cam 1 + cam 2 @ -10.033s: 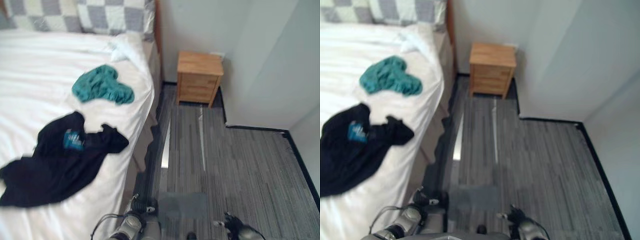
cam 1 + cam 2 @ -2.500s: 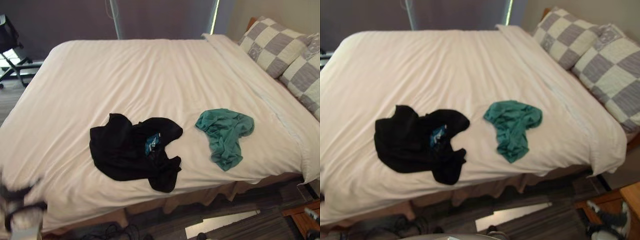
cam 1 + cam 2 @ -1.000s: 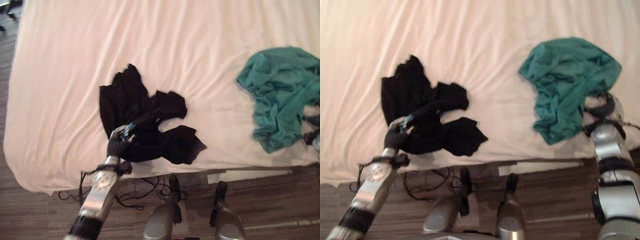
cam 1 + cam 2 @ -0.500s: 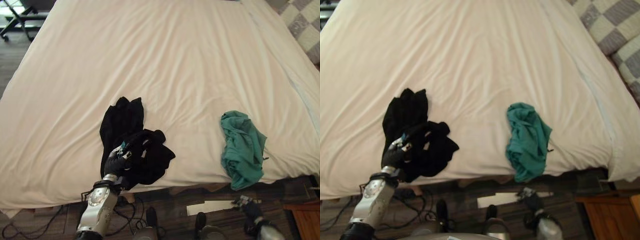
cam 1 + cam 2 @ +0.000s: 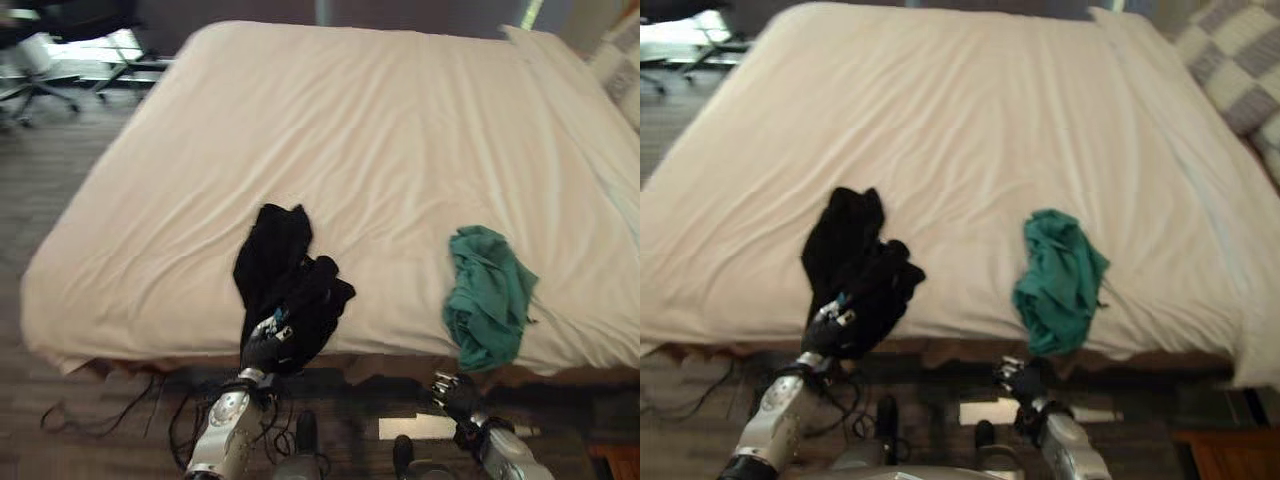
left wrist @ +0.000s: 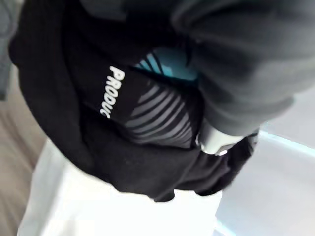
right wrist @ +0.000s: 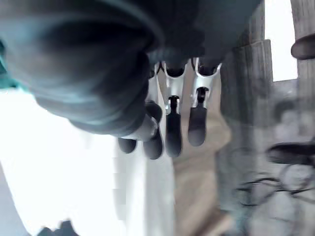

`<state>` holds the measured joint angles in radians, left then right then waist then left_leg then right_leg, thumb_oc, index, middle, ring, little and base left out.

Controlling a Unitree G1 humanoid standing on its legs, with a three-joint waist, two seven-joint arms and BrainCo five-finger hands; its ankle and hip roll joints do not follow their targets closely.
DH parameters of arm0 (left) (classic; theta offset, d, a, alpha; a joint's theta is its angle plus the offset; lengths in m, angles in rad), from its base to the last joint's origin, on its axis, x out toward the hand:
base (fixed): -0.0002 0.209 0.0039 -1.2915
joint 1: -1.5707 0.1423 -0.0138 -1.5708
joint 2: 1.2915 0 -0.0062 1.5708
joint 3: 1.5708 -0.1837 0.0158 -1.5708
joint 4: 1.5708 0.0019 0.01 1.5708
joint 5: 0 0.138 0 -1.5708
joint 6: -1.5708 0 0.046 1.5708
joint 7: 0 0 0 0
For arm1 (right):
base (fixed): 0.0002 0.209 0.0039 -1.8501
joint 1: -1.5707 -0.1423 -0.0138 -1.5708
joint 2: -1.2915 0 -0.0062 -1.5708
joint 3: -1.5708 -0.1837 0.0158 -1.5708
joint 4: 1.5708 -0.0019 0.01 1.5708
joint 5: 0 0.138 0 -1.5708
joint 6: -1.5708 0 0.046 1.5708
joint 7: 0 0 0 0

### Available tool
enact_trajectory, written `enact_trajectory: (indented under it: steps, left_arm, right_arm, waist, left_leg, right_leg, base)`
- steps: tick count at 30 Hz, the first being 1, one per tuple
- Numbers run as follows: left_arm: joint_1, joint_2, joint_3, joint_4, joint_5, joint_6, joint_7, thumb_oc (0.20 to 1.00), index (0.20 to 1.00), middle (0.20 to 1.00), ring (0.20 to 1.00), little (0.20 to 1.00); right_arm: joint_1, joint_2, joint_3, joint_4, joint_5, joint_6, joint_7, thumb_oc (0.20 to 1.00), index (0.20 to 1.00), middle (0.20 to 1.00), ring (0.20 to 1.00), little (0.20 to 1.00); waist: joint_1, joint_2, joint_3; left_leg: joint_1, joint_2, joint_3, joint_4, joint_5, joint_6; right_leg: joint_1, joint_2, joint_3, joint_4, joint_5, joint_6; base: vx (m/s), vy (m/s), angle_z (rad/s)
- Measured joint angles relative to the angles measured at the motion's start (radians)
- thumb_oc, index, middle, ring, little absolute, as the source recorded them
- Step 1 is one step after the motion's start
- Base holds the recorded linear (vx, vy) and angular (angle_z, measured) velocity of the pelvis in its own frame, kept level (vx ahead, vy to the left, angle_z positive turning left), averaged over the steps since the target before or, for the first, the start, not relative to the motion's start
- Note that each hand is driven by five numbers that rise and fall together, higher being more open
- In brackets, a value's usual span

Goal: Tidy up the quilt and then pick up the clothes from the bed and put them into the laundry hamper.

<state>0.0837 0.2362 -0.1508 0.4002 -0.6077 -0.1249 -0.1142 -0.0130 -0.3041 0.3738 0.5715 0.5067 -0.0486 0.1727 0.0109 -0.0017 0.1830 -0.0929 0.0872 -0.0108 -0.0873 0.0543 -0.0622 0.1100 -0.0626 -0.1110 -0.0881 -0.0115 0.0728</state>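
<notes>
The left robot hand (image 5: pixel 264 347) grips the black shirt (image 5: pixel 290 285) at the bed's (image 5: pixel 350 130) near edge; white lettering shows on it. The right robot hand (image 5: pixel 1023 385) hangs slack-fingered below the green shirt (image 5: pixel 1058 275).

We see a wide bed (image 5: pixel 130 290) occupying most of the frame, its near edge running across the lower part. Grey wood-grain floor (image 5: pixel 50 190) lies at the left and along the bottom. At upper left we note an office chair base (image 5: pixel 40 80) in bright light. Checked pillows (image 5: pixel 1230 70) sit at upper right.
</notes>
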Motion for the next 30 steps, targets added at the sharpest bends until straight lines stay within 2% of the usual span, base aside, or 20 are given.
enact_trajectory:
  steps: [2, 3, 5, 7, 8, 9, 11, 13, 14, 15, 16, 18, 20, 21, 22, 23, 25, 26, 30]
  left_arm:
    - [0.011, 0.000, 0.003, 0.029, 0.002, -0.004, 0.016, 0.200, 0.200, 0.200, 0.200, 0.200]
    - [0.020, 0.004, 0.007, 0.072, 0.003, -0.002, 0.039, 0.200, 0.200, 0.200, 0.200, 0.200]
    - [0.053, -0.003, 0.034, 0.098, 0.013, 0.003, 0.051, 0.200, 0.200, 0.200, 0.200, 0.200]
    - [0.137, 0.010, 0.054, 0.099, 0.039, 0.005, 0.071, 0.200, 0.200, 0.200, 0.200, 0.200]
    - [0.159, 0.010, 0.061, 0.099, 0.041, 0.005, 0.073, 0.200, 0.200, 0.200, 0.200, 0.200]
    - [0.177, 0.013, 0.063, 0.100, 0.042, 0.016, 0.078, 0.200, 0.200, 0.200, 0.200, 0.200]
    - [0.177, 0.015, 0.071, 0.101, 0.071, 0.029, 0.079, 0.200, 0.200, 0.200, 0.200, 0.200]
    - [0.173, 0.021, 0.085, 0.101, 0.082, 0.037, 0.080, 0.200, 0.200, 0.200, 0.200, 0.200]
    - [0.175, 0.033, 0.100, 0.101, 0.083, 0.039, 0.081, 0.200, 0.200, 0.200, 0.200, 0.200]
    - [0.152, 0.044, 0.109, 0.100, 0.087, 0.041, 0.083, 0.200, 0.200, 0.200, 0.200, 0.200]
    - [0.150, 0.049, 0.122, 0.100, 0.095, 0.041, 0.084, 0.200, 0.200, 0.200, 0.200, 0.200]
    - [0.119, 0.063, 0.126, 0.098, 0.112, 0.039, 0.084, 0.200, 0.200, 0.200, 0.200, 0.200]
    - [0.107, 0.074, 0.124, 0.087, 0.120, 0.040, 0.084, 0.200, 0.200, 0.200, 0.200, 0.200]
    - [0.111, 0.076, 0.124, 0.070, 0.123, 0.036, 0.083, 0.200, 0.200, 0.200, 0.200, 0.200]
    - [0.114, 0.077, 0.125, 0.060, 0.128, 0.033, 0.082, 0.200, 0.200, 0.200, 0.200, 0.200]
    - [0.100, 0.077, 0.120, 0.056, 0.144, 0.033, 0.081, 0.200, 0.200, 0.200, 0.200, 0.200]
    - [0.105, 0.076, 0.118, 0.024, 0.152, 0.031, 0.077, 0.200, 0.200, 0.200, 0.200, 0.200]
    - [0.107, 0.075, 0.117, 0.014, 0.154, 0.025, 0.072, 0.200, 0.200, 0.200, 0.200, 0.200]
    - [0.088, 0.073, 0.115, 0.012, 0.159, 0.020, 0.072, 0.200, 0.200, 0.200, 0.200, 0.200]
  right_arm:
    - [-0.076, 0.000, 0.009, -0.002, -0.019, 0.001, -0.021, 0.200, 0.200, 0.200, 0.200, 0.200]
    - [-0.137, -0.001, -0.003, -0.002, -0.029, 0.000, -0.034, 0.200, 0.200, 0.200, 0.200, 0.200]
    - [-0.162, 0.003, -0.034, -0.001, -0.037, -0.002, -0.051, 0.200, 0.200, 0.200, 0.200, 0.200]
    - [-0.145, 0.014, -0.071, -0.005, -0.038, -0.021, -0.071, 0.200, 0.200, 0.200, 0.200, 0.200]
    - [-0.126, 0.017, -0.093, -0.007, -0.038, -0.023, -0.077, 0.363, 0.363, 0.363, 0.363, 0.363]
    - [-0.091, 0.019, -0.118, -0.001, -0.039, -0.024, -0.096, 1.000, 1.000, 1.000, 1.000, 1.000]
    - [-0.012, 0.034, -0.218, -0.010, -0.079, -0.036, -0.125, 1.000, 1.000, 1.000, 1.000, 1.000]
    - [0.034, 0.037, -0.245, -0.002, -0.106, -0.042, -0.137, 1.000, 1.000, 1.000, 1.000, 1.000]
    - [0.055, 0.062, -0.301, -0.004, -0.116, -0.045, -0.154, 1.000, 1.000, 1.000, 1.000, 1.000]
    - [0.088, 0.068, -0.346, -0.004, -0.132, -0.041, -0.168, 1.000, 1.000, 1.000, 1.000, 1.000]
    - [0.092, 0.073, -0.379, -0.008, -0.146, -0.041, -0.184, 1.000, 1.000, 1.000, 1.000, 1.000]
    - [0.143, 0.066, -0.454, -0.035, -0.159, -0.036, -0.220, 1.000, 1.000, 1.000, 1.000, 1.000]
    - [0.232, 0.033, -0.501, -0.150, -0.204, -0.027, -0.255, 1.000, 1.000, 1.000, 1.000, 1.000]
    - [0.269, 0.025, -0.517, -0.221, -0.230, -0.031, -0.262, 1.000, 1.000, 1.000, 1.000, 1.000]
    - [0.291, 0.013, -0.527, -0.277, -0.249, -0.043, -0.267, 1.000, 1.000, 1.000, 1.000, 1.000]
    - [0.316, -0.013, -0.543, -0.346, -0.275, -0.051, -0.274, 1.000, 1.000, 1.000, 1.000, 1.000]
    - [0.342, -0.016, -0.574, -0.459, -0.305, -0.067, -0.281, 1.000, 1.000, 1.000, 1.000, 1.000]
    - [0.345, -0.020, -0.582, -0.493, -0.311, -0.092, -0.282, 1.000, 1.000, 1.000, 1.000, 1.000]
    - [0.330, -0.033, -0.552, -0.505, -0.349, -0.097, -0.275, 1.000, 1.000, 1.000, 1.000, 1.000]
  waist:
    - [0.033, 0.020, 0.002]
    - [0.060, 0.029, 0.003]
    - [0.088, 0.038, 0.003]
    - [0.089, 0.048, -0.002]
    - [0.089, 0.050, -0.003]
    - [0.085, 0.044, -0.004]
    - [0.064, 0.034, -0.002]
    - [0.041, 0.021, 0.000]
    - [0.026, 0.010, -0.002]
    - [-0.001, -0.007, 0.000]
    - [-0.001, -0.012, -0.001]
    - [-0.035, -0.026, 0.003]
    - [-0.066, -0.041, 0.002]
    - [-0.066, -0.039, 0.001]
    - [-0.083, -0.042, 0.001]
    - [-0.124, -0.051, 0.002]
    - [-0.147, -0.053, 0.000]
    - [-0.151, -0.056, 0.000]
    - [-0.165, -0.069, 0.003]
  left_leg:
    - [-0.030, 0.007, -0.022, 0.000, -0.003, -0.002]
    - [-0.043, 0.006, -0.027, 0.008, -0.032, -0.023]
    - [-0.033, -0.012, -0.022, 0.045, -0.027, -0.006]
    - [0.003, -0.027, -0.029, 0.029, 0.040, 0.025]
    - [0.008, -0.030, -0.030, 0.025, 0.081, 0.048]
    - [0.011, -0.038, -0.031, 0.020, 0.109, 0.066]
    - [0.016, -0.047, -0.031, 0.008, 0.120, 0.066]
    - [0.028, -0.051, -0.024, 0.007, 0.119, 0.065]
    - [0.040, -0.059, -0.021, 0.007, 0.118, 0.065]
    - [0.049, -0.052, 0.003, 0.006, 0.109, 0.062]
    - [0.053, -0.052, 0.005, 0.006, 0.108, 0.062]
    - [0.069, -0.044, 0.036, 0.005, 0.089, 0.050]
    - [0.084, -0.035, 0.070, 0.003, 0.074, 0.040]
    - [0.081, -0.032, 0.085, 0.000, 0.074, 0.040]
    - [0.081, -0.030, 0.090, 0.000, 0.073, 0.040]
    - [0.083, -0.026, 0.105, 0.003, 0.073, 0.042]
    - [0.081, -0.026, 0.121, 0.000, 0.071, 0.042]
    - [0.082, -0.026, 0.138, 0.000, 0.071, 0.042]
    - [0.081, -0.025, 0.153, 0.000, 0.067, 0.043]
  right_leg:
    - [-0.002, 0.016, -0.041, 0.000, 0.003, -0.009]
    - [0.003, 0.013, -0.084, 0.000, -0.003, -0.022]
    - [0.023, -0.004, -0.116, -0.001, -0.012, -0.026]
    - [0.070, -0.001, -0.130, 0.005, -0.033, -0.012]
    - [0.079, -0.003, -0.130, 0.004, -0.038, -0.009]
    - [0.085, -0.009, -0.129, 0.005, -0.046, -0.003]
    - [0.085, -0.025, -0.112, 0.005, -0.051, 0.004]
    - [0.090, -0.033, -0.099, 0.005, -0.051, 0.005]
    - [0.105, -0.038, -0.096, 0.004, -0.053, 0.008]
    - [0.104, -0.042, -0.077, -0.001, -0.059, 0.017]
    - [0.101, -0.043, -0.066, -0.001, -0.061, 0.020]
    - [0.099, -0.044, -0.032, -0.001, -0.060, 0.021]
    - [0.093, -0.046, 0.009, -0.001, -0.060, 0.022]
    - [0.083, -0.045, 0.018, -0.001, -0.059, 0.024]
    - [0.077, -0.044, 0.033, -0.001, -0.056, 0.026]
    - [0.064, -0.045, 0.051, -0.001, -0.045, 0.022]
    - [0.055, -0.045, 0.071, 0.000, -0.038, 0.025]
    - [0.050, -0.045, 0.085, 0.000, -0.035, 0.029]
    - [0.034, -0.046, 0.110, 0.004, -0.031, 0.027]
  base:
    - [-0.08, -0.120, 1.06]
    - [-0.01, -0.095, 1.04]
    - [-0.01, -0.084, 0.73]
    - [0.00, -0.046, 0.49]
    - [0.00, -0.028, 0.27]
    - [0.00, -0.028, 0.21]
    - [0.03, -0.009, 0.08]
    - [0.04, 0.010, -0.13]
    - [0.06, 0.027, -0.20]
    - [0.08, 0.042, -0.27]
    - [0.06, 0.041, -0.46]
    - [0.05, 0.039, -0.45]
    - [0.04, 0.052, -0.52]
    - [0.02, 0.061, -0.51]
    - [0.03, 0.064, -0.50]
    - [0.03, 0.082, -0.48]
    - [0.01, 0.047, -0.39]
    - [0.00, 0.035, -0.33]
    - [0.00, 0.045, -0.18]
